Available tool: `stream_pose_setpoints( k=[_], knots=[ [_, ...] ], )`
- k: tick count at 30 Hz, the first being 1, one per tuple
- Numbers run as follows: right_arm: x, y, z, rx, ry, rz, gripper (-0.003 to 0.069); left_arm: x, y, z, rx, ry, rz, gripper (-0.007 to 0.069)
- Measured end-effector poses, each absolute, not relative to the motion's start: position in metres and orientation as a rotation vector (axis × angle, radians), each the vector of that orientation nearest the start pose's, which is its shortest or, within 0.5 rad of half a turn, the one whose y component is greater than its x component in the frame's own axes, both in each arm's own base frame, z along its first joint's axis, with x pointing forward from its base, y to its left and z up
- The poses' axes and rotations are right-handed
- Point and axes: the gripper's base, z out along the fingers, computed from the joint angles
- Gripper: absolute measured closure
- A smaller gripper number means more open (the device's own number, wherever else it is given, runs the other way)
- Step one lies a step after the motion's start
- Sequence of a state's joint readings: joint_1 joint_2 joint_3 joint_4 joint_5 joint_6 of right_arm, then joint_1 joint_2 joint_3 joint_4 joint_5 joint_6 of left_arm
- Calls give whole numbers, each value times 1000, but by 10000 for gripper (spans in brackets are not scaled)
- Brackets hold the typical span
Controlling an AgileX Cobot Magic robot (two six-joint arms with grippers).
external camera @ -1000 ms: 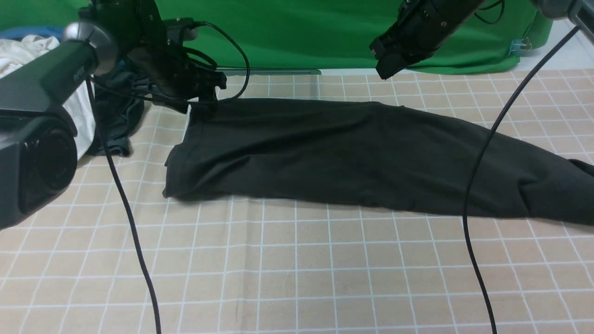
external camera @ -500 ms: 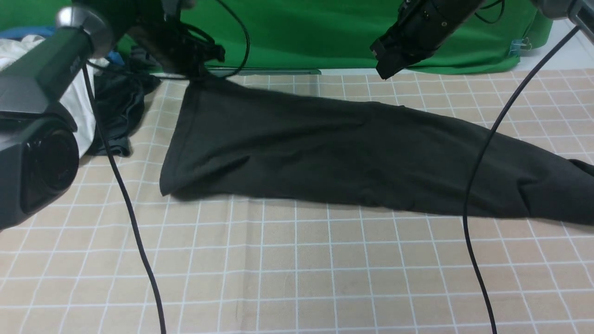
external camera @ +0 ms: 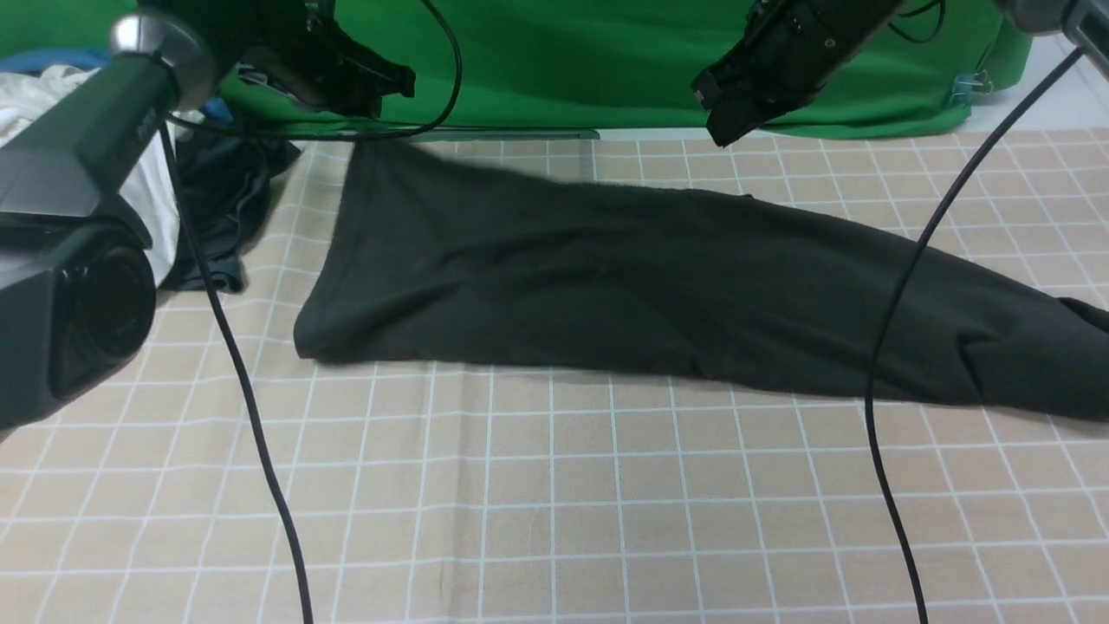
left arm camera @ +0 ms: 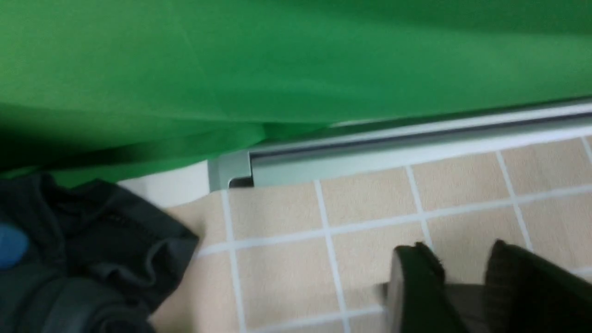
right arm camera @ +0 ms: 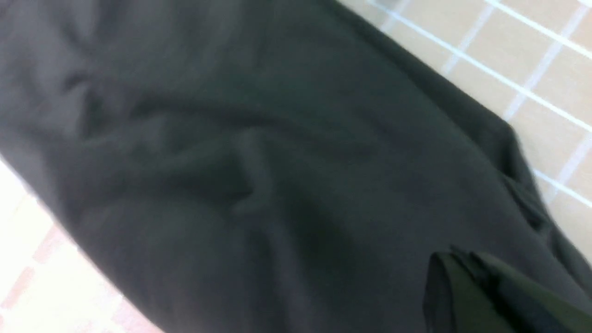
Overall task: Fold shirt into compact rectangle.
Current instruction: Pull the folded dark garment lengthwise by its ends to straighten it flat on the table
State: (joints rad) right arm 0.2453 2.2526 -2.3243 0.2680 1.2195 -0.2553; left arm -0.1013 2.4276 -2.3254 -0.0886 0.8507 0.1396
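The black T-shirt (external camera: 606,277) is lying as a long band across the table (external camera: 554,485) — left gripper (left arm camera: 460,253) hovering parted and empty, right gripper (external camera: 721,130) closed above it — likely awaiting an end-to-end fold needing fresh corner grips.

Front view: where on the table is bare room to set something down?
Free: the checked tablecloth on the near side of the shirt, crossed only by two cables; also the far right strip between shirt and green backdrop. Crowded: far left, by the clothes pile.

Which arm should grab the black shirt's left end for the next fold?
Left: the left gripper hovers open just above the far-left corner of the shirt; the right gripper hangs shut above its middle.
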Motion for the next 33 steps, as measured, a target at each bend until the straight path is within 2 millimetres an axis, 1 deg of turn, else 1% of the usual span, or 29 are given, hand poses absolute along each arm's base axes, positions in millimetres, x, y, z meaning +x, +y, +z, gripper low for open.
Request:
stream_pose_setpoints(
  k=[3, 5, 6, 7, 8, 9, 10, 11, 12, 13, 16, 17, 18, 19, 20, 21, 22, 23, 24, 25, 28, 31, 33],
  knots=[
    [463, 137, 328, -578, 2508, 328, 589, 528, -60, 253, 270, 2495, -95, 382],
    [447, 131, 347, -566, 2494, 296, 589, 512, -59, 274, 321, 2560, -90, 438],
    [439, 127, 351, -564, 2506, 276, 589, 506, -59, 281, 337, 2580, -89, 480],
    [429, 123, 356, -563, 2513, 250, 589, 497, -58, 293, 357, 2591, -84, 526],
    [425, 121, 358, -563, 2518, 233, 589, 496, -58, 294, 360, 2591, -83, 543],
    [412, 116, 365, -561, 2526, 209, 589, 489, -57, 302, 365, 2595, -81, 574],
    [397, 106, 359, -556, 2578, 173, 589, 476, -55, 310, 370, 2611, -84, 600],
    [389, 100, 360, -544, 2592, 157, 589, 467, -55, 313, 372, 2629, -93, 608],
    [387, 98, 355, -543, 2613, 154, 589, 467, -55, 313, 372, 2629, -96, 609],
    [374, 84, 351, -510, 2654, 135, 589, 452, -55, 313, 376, 2665, -126, 610],
    [354, 41, 327, -371, 2765, 96, 589, 421, -56, 301, 378, 2712, -189, 610],
    [350, 21, 314, -278, 2793, 80, 589, 411, -56, 293, 357, 2704, -217, 610],
    [349, 17, 313, -257, 2795, 77, 589, 409, -57, 290, 348, 2699, -224, 610],
    [347, -13, 299, -98, 2814, 59, 587, 400, -57, 275, 314, 2682, -248, 610],
    [347, -26, 293, -31, 2819, 54, 582, 397, -57, 266, 306, 2678, -251, 610],
    [347, -29, 292, -14, 2818, 52, 582, 396, -57, 264, 302, 2676, -257, 610],
    [348, -41, 286, 46, 2824, 52, 570, 394, -57, 252, 292, 2677, -261, 610],
    [350, -62, 277, 151, 2817, 61, 536, 391, -56, 230, 277, 2704, -262, 610],
    [353, -71, 271, 196, 2807, 66, 507, 391, -56, 221, 276, 2720, -264, 610],
    [357, -79, 266, 227, 2796, 65, 473, 391, -56, 211, 279, 2737, -263, 610],
    [371, -92, 249, 272, 2773, 61, 382, 396, -56, 185, 281, 2786, -262, 610],
    [385, -98, 229, 291, 2789, 67, 347, 399, -57, 164, 277, 2834, -264, 610],
    [392, -100, 220, 296, 2798, 73, 342, 400, -56, 161, 280, 2840, -260, 610]
  ],
)
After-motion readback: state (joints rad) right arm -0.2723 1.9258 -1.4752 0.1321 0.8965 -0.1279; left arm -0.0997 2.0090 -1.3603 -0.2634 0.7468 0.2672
